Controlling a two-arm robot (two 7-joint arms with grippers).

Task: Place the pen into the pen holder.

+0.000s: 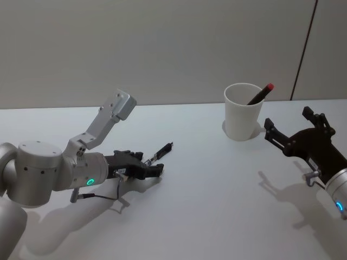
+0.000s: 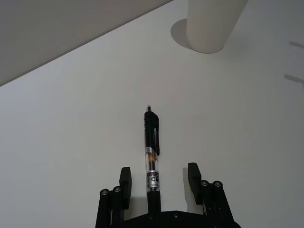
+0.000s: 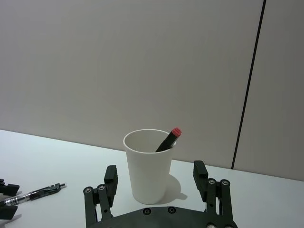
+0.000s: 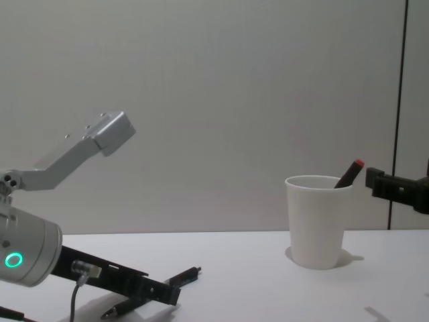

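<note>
The left arm lies low along the lower left of the head view, its silver forearm stretched across the white table (image 1: pixel 206 216) and its black left gripper (image 1: pixel 150 161) close above the surface. Its fingers (image 2: pixel 125 183) are spread, and the pen (image 2: pixel 152 156) lies in the gap between them with bare table showing on either side. The pen's near end runs in under the gripper's palm, so I cannot tell whether anything grips it there.

In the head view the pen's long axis runs on a diagonal from lower left to upper right. Its clip and push-button end points away from the gripper, roughly towards the pen holder (image 1: pixel 243 111). The barrel is clear plastic with a printed label, a black clip and a dark grip.

The pen holder stands upright in the upper right of the head view, well apart from the pen. It is a plain white paper cup, tapered, with a rolled rim. A dark marker with a red cap (image 1: pixel 260 95) leans inside it against the rim.

The right gripper (image 1: pixel 289 119) hovers at the right edge, level with the cup, its fingers (image 3: pixel 110 178) spread wide and facing the cup without touching it.
</note>
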